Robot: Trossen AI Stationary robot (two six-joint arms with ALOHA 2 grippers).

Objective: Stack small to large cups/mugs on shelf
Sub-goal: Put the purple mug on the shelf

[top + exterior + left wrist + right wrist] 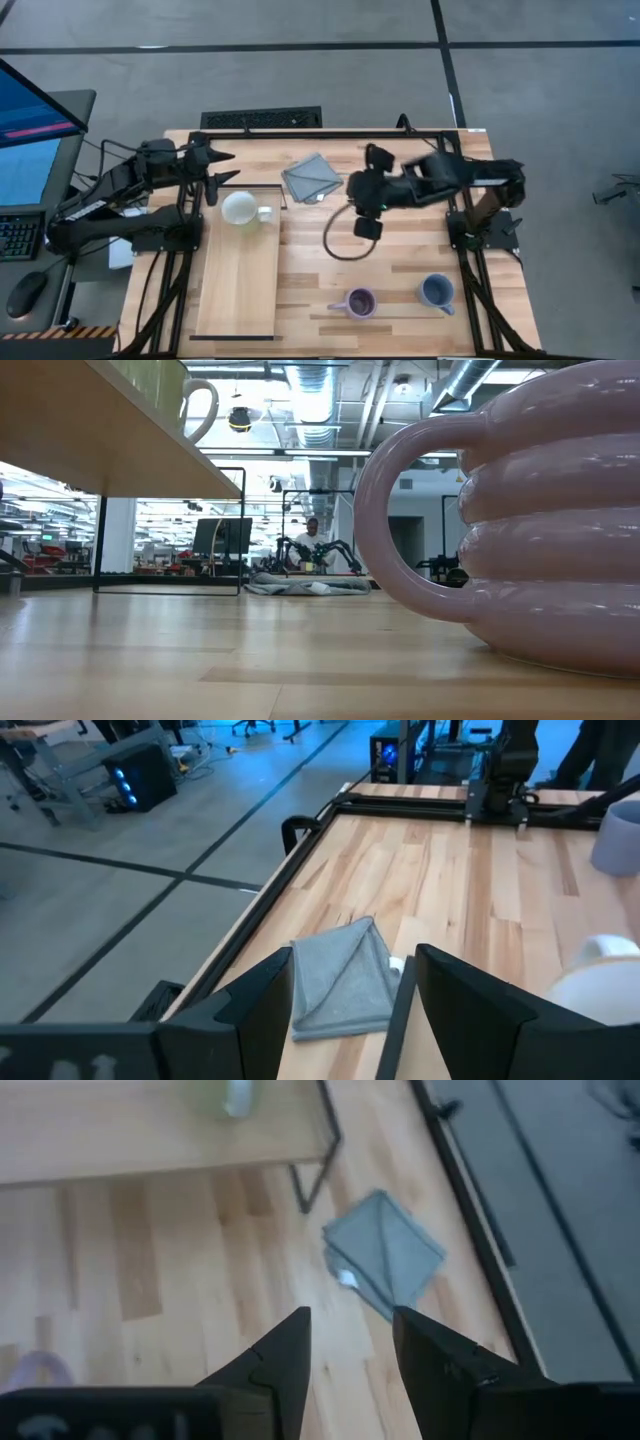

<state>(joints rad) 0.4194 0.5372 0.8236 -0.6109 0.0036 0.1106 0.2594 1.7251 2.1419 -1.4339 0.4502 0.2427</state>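
Note:
The cream-white mug stands on its base at the far end of the pale-wood shelf, its handle toward the right. The purple mug and the grey-blue mug stand on the plank tabletop near its near edge. My left gripper is open and empty above the shelf's far end, just beyond the cream-white mug. My right gripper is open and empty above the table's middle, right of the grey cloth. In the low view the purple mug fills the right side.
A grey folded cloth lies on the tabletop between the two grippers, also in the wrist views. A dark cable loop hangs under the right arm. Bare planks lie between the shelf and the two mugs.

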